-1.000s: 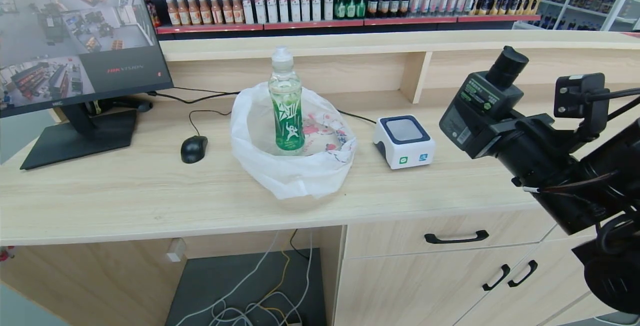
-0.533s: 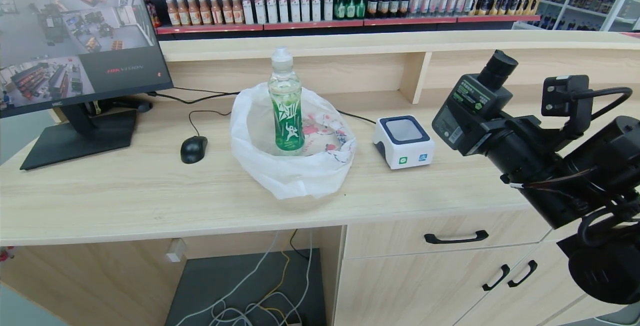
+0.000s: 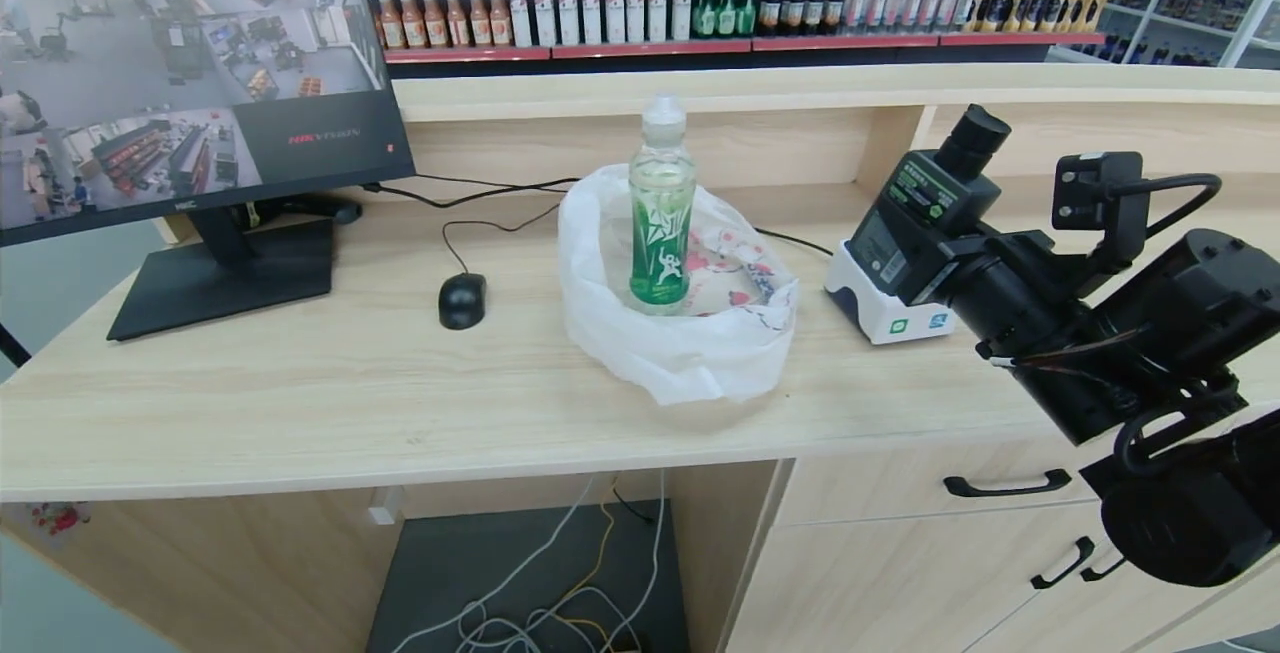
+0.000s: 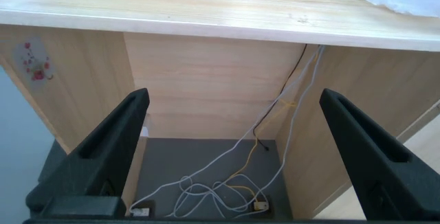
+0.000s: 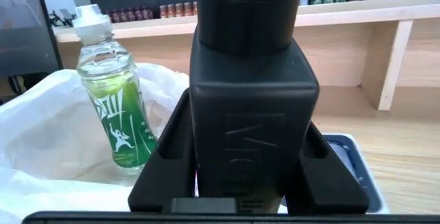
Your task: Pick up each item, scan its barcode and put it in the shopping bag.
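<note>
My right gripper (image 3: pixel 962 258) is shut on a black square bottle (image 3: pixel 925 208) with a round black cap, held tilted just above the white barcode scanner (image 3: pixel 885 311) and covering part of it. In the right wrist view the black bottle (image 5: pixel 251 114) sits between the fingers of that gripper (image 5: pixel 247 172), with the scanner (image 5: pixel 350 159) behind it. A green-labelled drink bottle (image 3: pixel 660 218) stands upright inside the white shopping bag (image 3: pixel 690 358), left of the scanner. My left gripper (image 4: pixel 234 155) hangs open in front of the counter edge, holding nothing.
A monitor (image 3: pixel 180 63) on a black stand and a black mouse (image 3: pixel 461 300) occupy the counter's (image 3: pixel 300 383) left side. A raised wooden ledge (image 3: pixel 800 83) runs along the back. Drawers with black handles (image 3: pixel 1005 485) sit under the right side, and loose cables (image 4: pixel 227 189) lie under the counter.
The head camera has swung, shifting the whole picture rightward. My right gripper has carried the black bottle left, from beside the scanner to just over it.
</note>
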Controlling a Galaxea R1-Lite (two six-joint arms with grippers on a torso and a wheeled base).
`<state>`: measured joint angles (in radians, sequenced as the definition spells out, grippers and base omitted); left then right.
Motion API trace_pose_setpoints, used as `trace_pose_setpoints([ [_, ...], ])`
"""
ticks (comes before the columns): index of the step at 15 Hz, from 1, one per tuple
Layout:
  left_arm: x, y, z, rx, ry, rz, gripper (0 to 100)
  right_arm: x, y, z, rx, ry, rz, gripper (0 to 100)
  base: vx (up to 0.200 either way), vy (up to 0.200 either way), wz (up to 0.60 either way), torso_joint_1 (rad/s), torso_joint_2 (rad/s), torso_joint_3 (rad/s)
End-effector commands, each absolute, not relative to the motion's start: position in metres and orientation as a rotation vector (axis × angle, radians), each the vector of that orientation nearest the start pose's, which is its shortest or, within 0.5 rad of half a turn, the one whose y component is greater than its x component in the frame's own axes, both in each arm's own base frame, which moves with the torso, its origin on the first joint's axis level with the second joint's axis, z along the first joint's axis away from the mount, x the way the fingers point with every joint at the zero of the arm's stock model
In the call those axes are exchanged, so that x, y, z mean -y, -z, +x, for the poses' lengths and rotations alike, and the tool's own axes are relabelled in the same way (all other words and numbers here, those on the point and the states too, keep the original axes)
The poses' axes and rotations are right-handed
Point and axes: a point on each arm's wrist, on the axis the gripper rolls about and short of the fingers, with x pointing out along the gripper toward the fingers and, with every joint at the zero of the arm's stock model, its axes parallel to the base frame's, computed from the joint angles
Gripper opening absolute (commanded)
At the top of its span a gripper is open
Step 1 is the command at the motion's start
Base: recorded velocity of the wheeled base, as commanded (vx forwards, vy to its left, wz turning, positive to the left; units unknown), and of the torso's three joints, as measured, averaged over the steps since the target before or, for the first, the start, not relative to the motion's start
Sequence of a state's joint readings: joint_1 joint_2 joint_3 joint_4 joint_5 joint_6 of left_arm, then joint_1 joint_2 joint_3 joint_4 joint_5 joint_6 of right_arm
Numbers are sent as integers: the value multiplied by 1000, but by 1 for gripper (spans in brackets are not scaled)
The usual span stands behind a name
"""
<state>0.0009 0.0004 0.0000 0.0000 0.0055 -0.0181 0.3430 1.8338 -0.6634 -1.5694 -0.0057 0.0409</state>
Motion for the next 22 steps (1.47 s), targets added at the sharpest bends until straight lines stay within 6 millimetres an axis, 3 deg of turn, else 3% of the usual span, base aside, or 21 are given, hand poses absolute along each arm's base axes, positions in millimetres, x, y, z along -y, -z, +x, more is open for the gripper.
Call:
trace_pose_setpoints([
  [1, 0, -75, -23, 0, -8, -18, 100, -104, -197, 294, 387, -339, 108, 0, 0, 200, 0, 2, -2, 12],
  [4, 0, -75, -23, 0, -8, -17, 100, -104, -200, 295, 401, -337, 107, 0, 0, 200, 0, 1, 2, 4],
  [13, 0, -76, -23, -2, -8, 12, 100, -109, -218, 301, 483, -339, 90, 0, 0, 0, 0, 0, 0, 0],
  [18, 0, -76, -23, -2, -8, 12, 100, -117, -208, 314, 442, -425, 93, 0, 0, 0, 0, 0, 0, 0],
  [22, 0, -76, -23, -2, -6, 12, 100, -128, -227, 333, 374, -411, 59, 0, 0, 0, 0, 0, 0, 0],
])
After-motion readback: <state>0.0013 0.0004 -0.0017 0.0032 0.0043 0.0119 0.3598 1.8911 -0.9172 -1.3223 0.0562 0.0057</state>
